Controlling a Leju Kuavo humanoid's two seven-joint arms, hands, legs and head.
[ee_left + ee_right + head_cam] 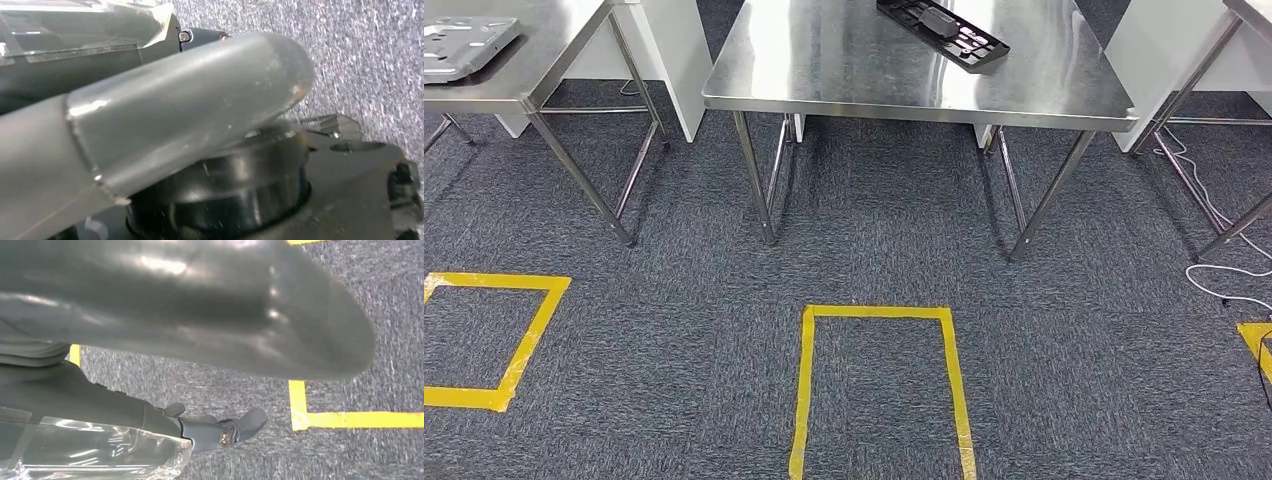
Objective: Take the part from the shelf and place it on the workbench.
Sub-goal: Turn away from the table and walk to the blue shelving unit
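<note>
On the steel surface (844,60) ahead sits a black plastic tray-like part (944,30), probably light and stiff; grab its rim. The right robot hand is open and empty; the left hand's state can't be told.

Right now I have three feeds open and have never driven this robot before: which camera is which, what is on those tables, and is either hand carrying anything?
The wide picture is the head camera, looking down at carpet, yellow tape squares and steel tables. The middle table holds a black part; the table at left holds a grey metal plate.

The other two come from cameras at the wrists, turned on their sides, with the arms seemingly hanging toward the floor. In the left wrist view the big grey shape is the left hand, its thumb close to the lens, above dark parts of the robot's body. In the right wrist view the right hand blurs across the top, its dark fingers open over carpet. The right hand doesn't seem to hold anything; whether the left one does can't be told.
</note>
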